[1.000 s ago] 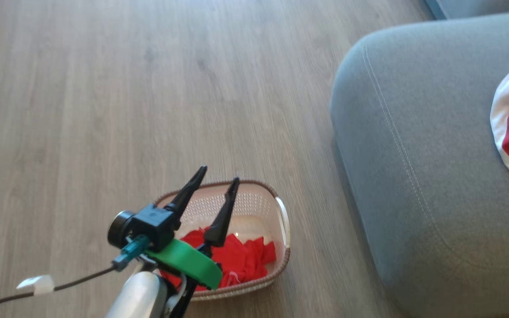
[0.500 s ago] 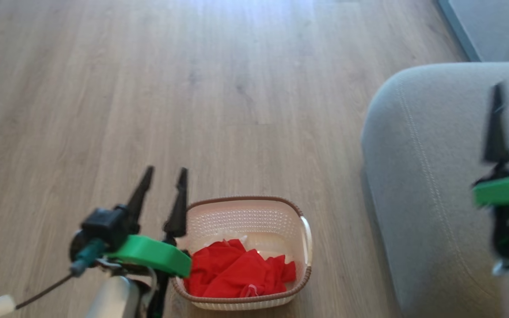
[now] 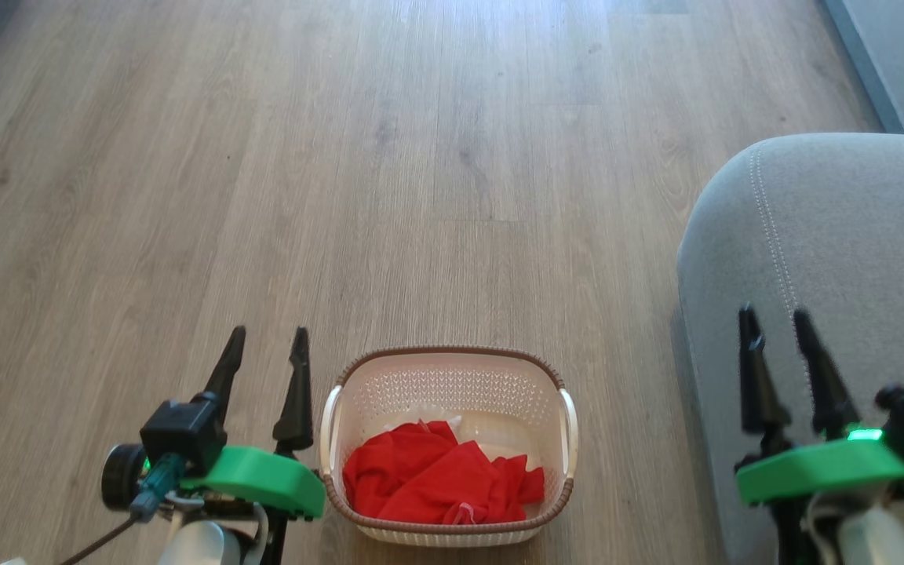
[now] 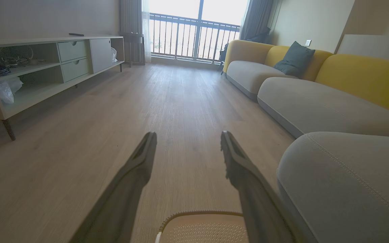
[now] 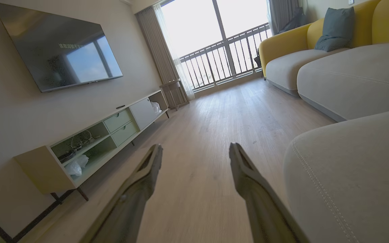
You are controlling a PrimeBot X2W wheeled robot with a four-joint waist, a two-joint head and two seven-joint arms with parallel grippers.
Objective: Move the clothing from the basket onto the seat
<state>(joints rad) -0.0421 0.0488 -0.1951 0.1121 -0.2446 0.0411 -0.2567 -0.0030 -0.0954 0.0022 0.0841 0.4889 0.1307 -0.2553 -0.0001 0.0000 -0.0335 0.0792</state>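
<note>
Basket [image 3: 446, 386] dead centre at the near edge of the head view, sitting on the pale wood floor [image 3: 421, 157], and the clothing [image 3: 432, 482] is inside it: a crumpled red heap bunched against the near wall, lying loose. The left gripper [image 3: 269, 332] hangs just left of the basket, two dark fingers spread apart and pointing away over the floor, empty. Over on the right, the right gripper [image 3: 774, 312] shows over the near left edge of the seat [image 3: 860, 227], fingers parted as well, holding nothing. The seat is the big grey cushion with a pale stitch line curving round its corner. It stands right of the basket with a strip of floor between them.

In the left wrist view, the fingers [image 4: 137, 172] frame open floor, with the basket's brown rim peeking in at the bottom and the grey cushion at right. Far off there is a low cabinet [image 4: 74, 59] along the left wall, a balcony railing [image 4: 194, 37] and a yellow-backed sofa [image 4: 360, 77]. The right wrist view adds a wall-mounted television [image 5: 56, 47] above that cabinet.
</note>
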